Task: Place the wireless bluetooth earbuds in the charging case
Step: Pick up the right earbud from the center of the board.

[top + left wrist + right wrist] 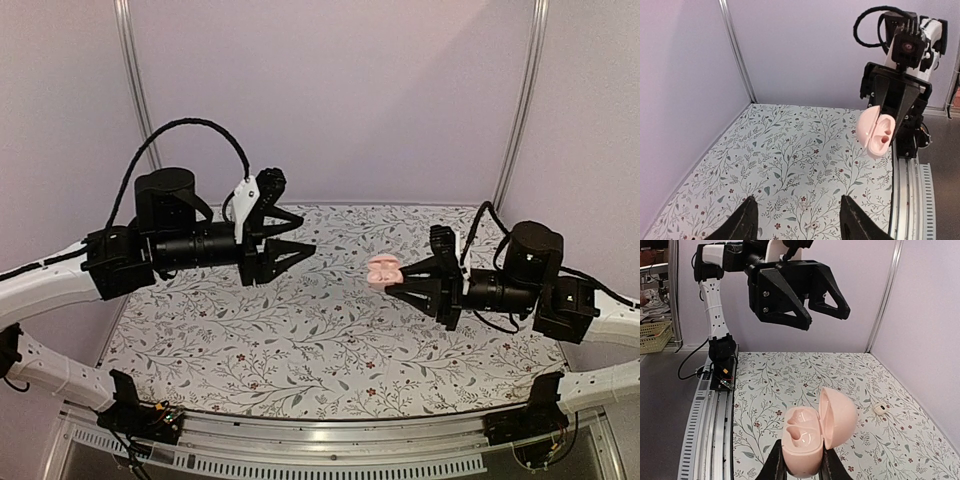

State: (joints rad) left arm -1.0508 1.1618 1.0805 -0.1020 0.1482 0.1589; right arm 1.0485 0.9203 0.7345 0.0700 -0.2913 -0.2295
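The charging case (812, 432) is a pale pink, pebble-shaped clamshell, held aloft over the counter (770, 375) between the fingers of the right pincer (802, 462). It stands upright with its lid (840, 415) swung open to one side, baring a glossy moulded hollow. One small pale earbud (880, 408) lies on the counter, well apart, near the side wall.

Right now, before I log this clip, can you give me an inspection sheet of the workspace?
Surface: floral cloth, flat, covers the table.
Job's things: charging case, lid open, held above the cloth.
Clutter: small pale object on the cloth, perhaps an earbud.
Grippers: right gripper shut on the charging case; left gripper open, nothing between its fingers.
Cables: black braided cable loops over the left arm.
Surroundings: pale walls, metal posts, yellow basket off the table.
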